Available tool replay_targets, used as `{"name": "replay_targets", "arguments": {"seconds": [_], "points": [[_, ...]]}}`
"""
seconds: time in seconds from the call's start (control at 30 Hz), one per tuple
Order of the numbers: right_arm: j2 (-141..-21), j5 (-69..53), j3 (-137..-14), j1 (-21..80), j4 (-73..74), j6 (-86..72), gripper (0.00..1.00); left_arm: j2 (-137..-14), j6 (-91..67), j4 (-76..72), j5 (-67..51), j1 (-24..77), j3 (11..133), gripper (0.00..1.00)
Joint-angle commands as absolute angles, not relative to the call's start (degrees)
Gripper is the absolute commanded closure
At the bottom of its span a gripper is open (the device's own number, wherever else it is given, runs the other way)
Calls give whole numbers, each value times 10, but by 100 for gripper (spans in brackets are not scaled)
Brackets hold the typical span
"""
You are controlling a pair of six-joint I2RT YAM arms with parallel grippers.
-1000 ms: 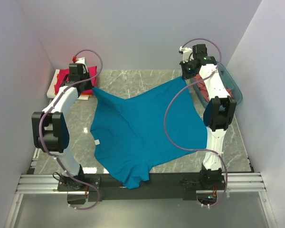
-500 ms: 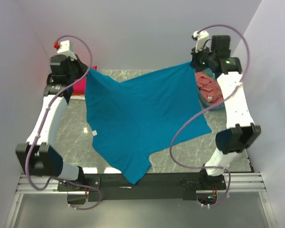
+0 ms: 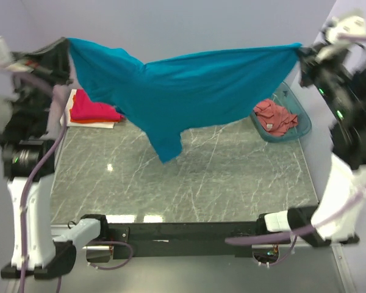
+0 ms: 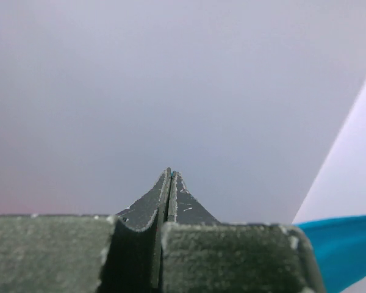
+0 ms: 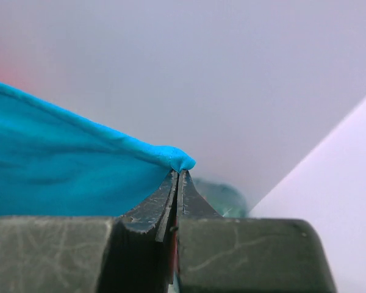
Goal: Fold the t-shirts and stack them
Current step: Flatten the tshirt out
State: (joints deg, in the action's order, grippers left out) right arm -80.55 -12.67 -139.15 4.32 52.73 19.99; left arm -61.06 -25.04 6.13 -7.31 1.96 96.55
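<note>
A teal-blue t-shirt hangs stretched in the air between both arms, high above the marble table, one sleeve drooping down at the middle. My left gripper is shut on its left corner and my right gripper is shut on its right corner. In the right wrist view the teal-blue t-shirt bunches at the tips of the shut right gripper. The left wrist view has the left gripper shut with a sliver of teal cloth at lower right. A magenta-red t-shirt lies folded at the back left. A salmon-pink t-shirt is crumpled in the basket.
A translucent teal plastic basket stands at the back right of the table. A folded white t-shirt lies under the magenta-red shirt at the back left. Plain walls close in the left, back and right sides.
Both arms have risen and spread apart, lifting the teal-blue t-shirt fully off the table until it hangs taut between the two grippers.
</note>
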Motion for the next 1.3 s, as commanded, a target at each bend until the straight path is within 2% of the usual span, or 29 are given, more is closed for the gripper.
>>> {"name": "replay_targets", "arguments": {"seconds": [0.0, 0.27, 0.57, 0.67, 0.9, 1.07, 1.17, 1.27], "points": [[-737, -94, -1397, 44, 496, 187, 100, -563, -273, 4, -82, 21, 998, 99], [-647, -44, -1419, 39, 446, 184, 100, -527, -268, -2, -77, 21, 1091, 99], [-644, -38, -1355, 37, 458, 200, 100, -535, -272, -4, -79, 21, 1050, 99], [-634, -52, -1271, 38, 432, 196, 100, -540, -261, -17, -81, 21, 982, 100], [-595, -105, -920, 37, 308, 185, 100, -552, -258, -98, -99, 21, 763, 100], [-629, -144, -711, 38, 191, 186, 100, -632, -261, -162, -115, 21, 621, 100], [-710, -162, -674, 39, 147, 186, 100, -724, -255, -182, -120, 22, 592, 100], [-830, -161, -704, 40, 128, 184, 100, -842, -254, -173, -124, 22, 620, 100]]}}
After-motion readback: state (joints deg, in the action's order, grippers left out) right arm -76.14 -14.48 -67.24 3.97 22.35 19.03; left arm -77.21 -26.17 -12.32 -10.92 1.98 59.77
